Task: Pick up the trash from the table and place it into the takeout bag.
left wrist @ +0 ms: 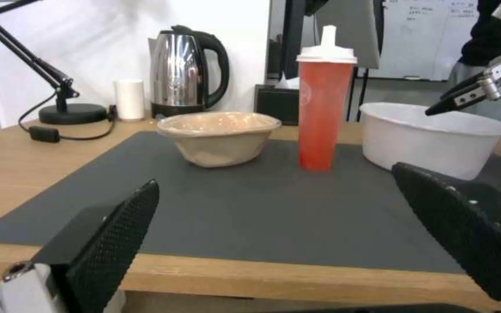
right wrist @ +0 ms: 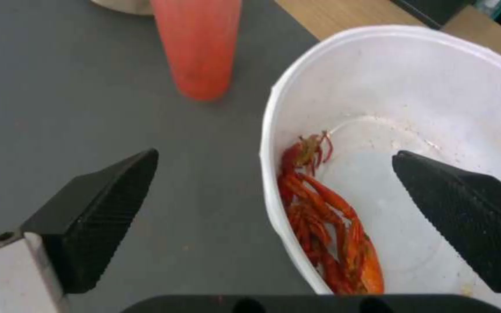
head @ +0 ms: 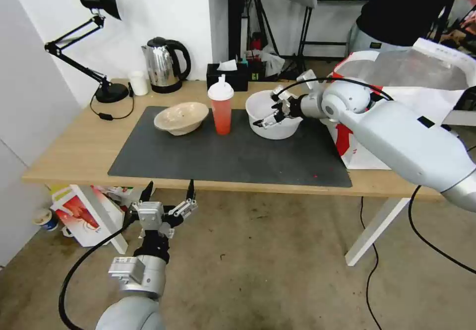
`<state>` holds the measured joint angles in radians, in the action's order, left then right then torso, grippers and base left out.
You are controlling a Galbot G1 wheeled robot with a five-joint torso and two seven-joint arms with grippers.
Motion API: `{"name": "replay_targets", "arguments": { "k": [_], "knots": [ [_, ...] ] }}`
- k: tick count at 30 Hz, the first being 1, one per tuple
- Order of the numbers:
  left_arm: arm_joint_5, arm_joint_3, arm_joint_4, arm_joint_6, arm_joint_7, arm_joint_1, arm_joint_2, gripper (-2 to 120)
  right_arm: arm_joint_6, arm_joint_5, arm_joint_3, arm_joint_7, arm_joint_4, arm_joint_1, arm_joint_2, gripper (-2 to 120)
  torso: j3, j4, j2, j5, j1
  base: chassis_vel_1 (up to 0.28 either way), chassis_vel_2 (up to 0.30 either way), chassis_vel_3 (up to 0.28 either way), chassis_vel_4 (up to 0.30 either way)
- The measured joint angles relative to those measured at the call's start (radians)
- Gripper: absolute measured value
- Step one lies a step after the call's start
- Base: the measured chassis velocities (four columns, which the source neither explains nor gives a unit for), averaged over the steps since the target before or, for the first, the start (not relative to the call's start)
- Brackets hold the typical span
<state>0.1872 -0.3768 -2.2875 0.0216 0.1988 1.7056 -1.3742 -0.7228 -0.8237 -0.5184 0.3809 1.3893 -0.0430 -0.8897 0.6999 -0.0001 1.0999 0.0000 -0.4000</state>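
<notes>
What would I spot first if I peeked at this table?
The red drink cup stands mid-mat, between the beige bowl and the white bowl. The right gripper hangs open astride that bowl's rim, red scraps inside. The left gripper waits open in front of the table's front edge.

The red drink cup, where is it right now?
In the head view the red drink cup stands upright on the dark mat, between the beige bowl and the white bowl.

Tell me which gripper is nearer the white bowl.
Right. The right gripper hangs open straddling the white bowl rim; the left gripper sits open in front of the table front edge.
</notes>
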Motion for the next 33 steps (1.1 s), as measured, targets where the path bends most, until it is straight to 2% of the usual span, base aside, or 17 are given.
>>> {"name": "replay_targets", "arguments": {
  "k": [33],
  "knots": [
    [0.000, 0.000, 0.001, 0.002, 0.002, 0.002, -0.004, 100, 0.000, 0.043, -0.032, 0.050, -0.032, 0.041, 0.018, 100, 0.000, 0.0001, 0.000, 0.0000, 0.000, 0.000, 0.000, 0.000, 0.000]
  ]
}}
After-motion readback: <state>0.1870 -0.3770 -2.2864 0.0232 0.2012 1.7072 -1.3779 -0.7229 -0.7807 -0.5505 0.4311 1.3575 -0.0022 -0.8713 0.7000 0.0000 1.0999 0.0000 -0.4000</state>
